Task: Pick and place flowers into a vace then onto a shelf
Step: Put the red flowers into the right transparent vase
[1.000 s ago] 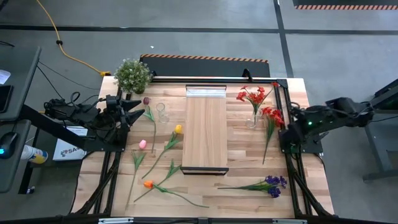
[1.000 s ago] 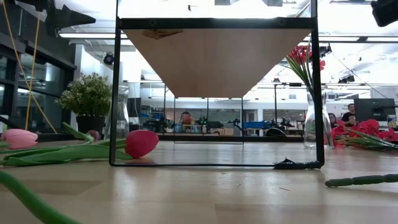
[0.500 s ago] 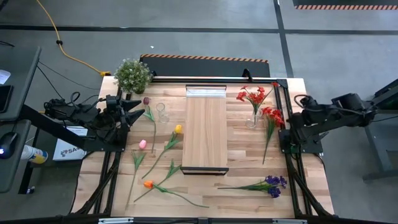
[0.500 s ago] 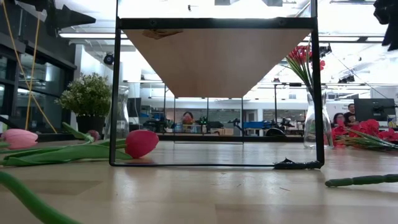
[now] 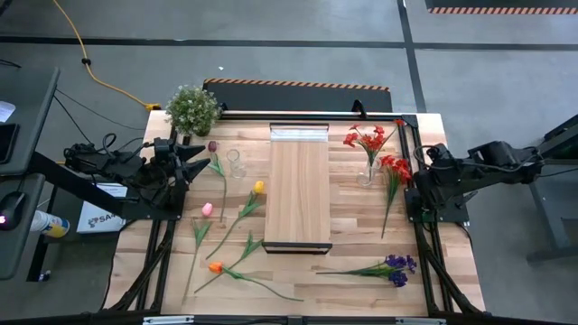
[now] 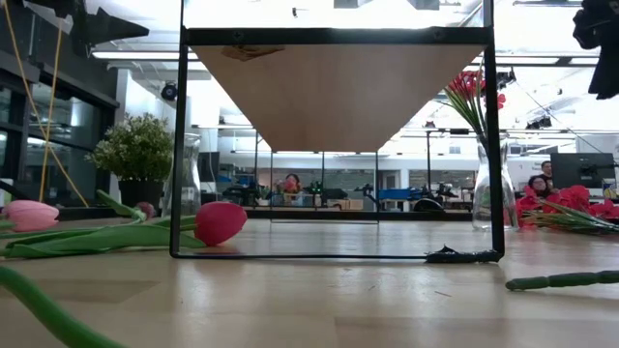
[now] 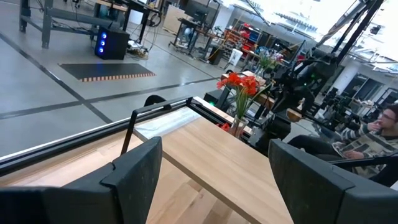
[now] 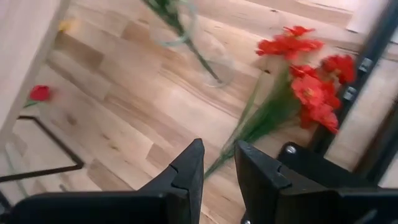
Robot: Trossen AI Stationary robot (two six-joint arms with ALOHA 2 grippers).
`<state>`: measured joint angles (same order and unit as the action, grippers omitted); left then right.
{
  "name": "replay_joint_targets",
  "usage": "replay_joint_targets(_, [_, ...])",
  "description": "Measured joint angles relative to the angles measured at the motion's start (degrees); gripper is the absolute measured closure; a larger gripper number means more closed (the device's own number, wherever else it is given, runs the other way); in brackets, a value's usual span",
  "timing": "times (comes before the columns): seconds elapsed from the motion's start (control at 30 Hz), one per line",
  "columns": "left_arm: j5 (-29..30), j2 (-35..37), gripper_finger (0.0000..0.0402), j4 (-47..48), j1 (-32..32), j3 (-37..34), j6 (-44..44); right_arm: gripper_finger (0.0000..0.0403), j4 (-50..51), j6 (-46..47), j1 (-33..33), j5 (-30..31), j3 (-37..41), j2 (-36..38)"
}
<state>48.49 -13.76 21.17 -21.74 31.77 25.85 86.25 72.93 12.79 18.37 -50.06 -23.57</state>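
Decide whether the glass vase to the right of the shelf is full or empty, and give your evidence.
Holding flowers. In the high view, red flowers rise from the vase; the low view shows their stems standing inside the upright glass.
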Motion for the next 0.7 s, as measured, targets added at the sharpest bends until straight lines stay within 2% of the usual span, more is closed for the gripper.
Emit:
replay_joint_targets(0.17, [0.0, 0.0, 0.0076, 0.0, 0.0, 0.0, 0.0, 0.032, -12.8, -9.7, 0.0, -0.6, 0.0, -0.5])
replay_joint_targets(0.3, [0.0, 0.0, 0.0076, 0.0, 0.0, 0.0, 0.0, 0.0321, -22.7, -14.9, 0.0, -8.2, 0.0, -3.5])
replay_joint_targets(0.53, [0.0, 0.0, 0.0076, 0.0, 0.0, 0.0, 0.0, 0.0321, -19.6, -8.5, 0.0, -23.5, 0.0, -13.3])
replay_joint_targets(0.7, [0.0, 0.0, 0.0076, 0.0, 0.0, 0.0, 0.0, 0.0321, -17.3, -3.7, 0.0, -25.8, 0.0, -18.2])
